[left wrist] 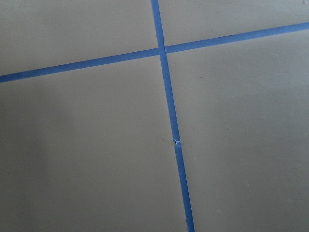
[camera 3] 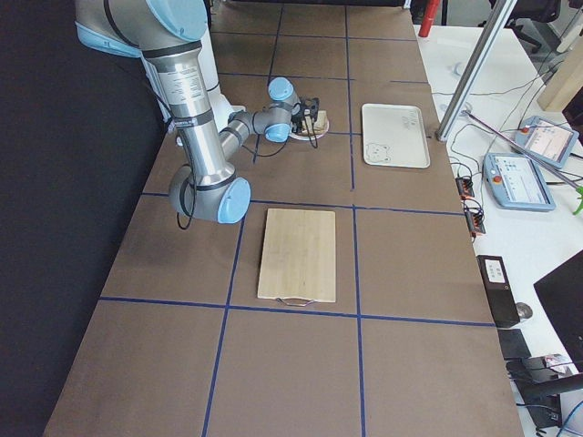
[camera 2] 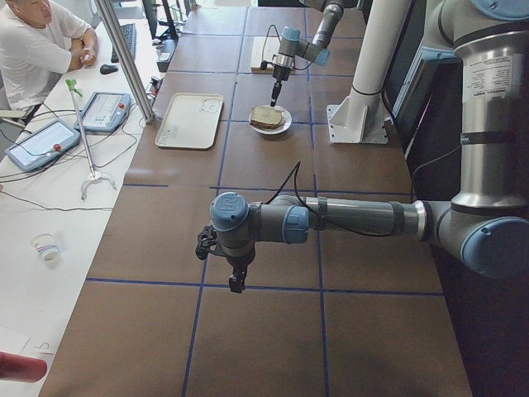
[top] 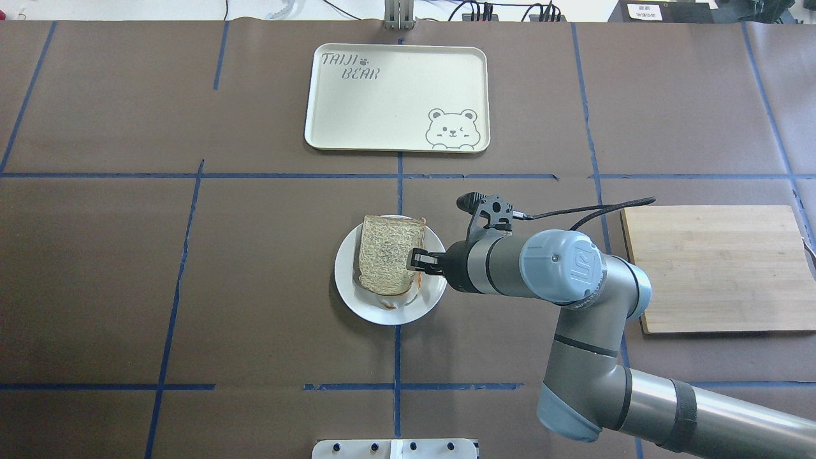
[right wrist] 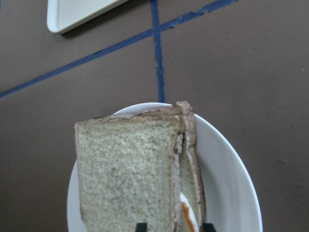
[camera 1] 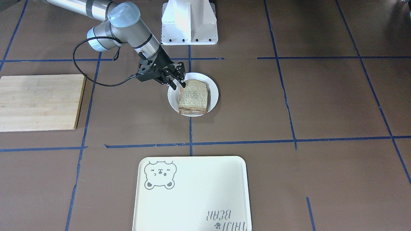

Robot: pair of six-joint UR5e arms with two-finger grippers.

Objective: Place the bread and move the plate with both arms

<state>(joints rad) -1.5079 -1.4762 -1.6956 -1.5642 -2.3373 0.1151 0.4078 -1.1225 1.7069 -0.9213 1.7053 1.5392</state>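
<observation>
Obliquely the right arm (top: 510,264) reaches down, its hand (top: 414,261) slightly spread at the bread (top: 382,255)'s edge on the plate (top: 349,288).

The arms (top: 739,414) are silver-grey tubes with pale blue joint caps (top: 561,264). A black cable (top: 625,204) runs to each wrist. The pedestal (camera 1: 189,22) is white.

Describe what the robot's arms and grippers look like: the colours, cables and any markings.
Both the right arm and the left arm are silver-grey tubes with pale blue joint caps; one cap carries a UR logo. A black cable loops to the right wrist. The right gripper and left gripper are black, with slim black fingers.
</observation>
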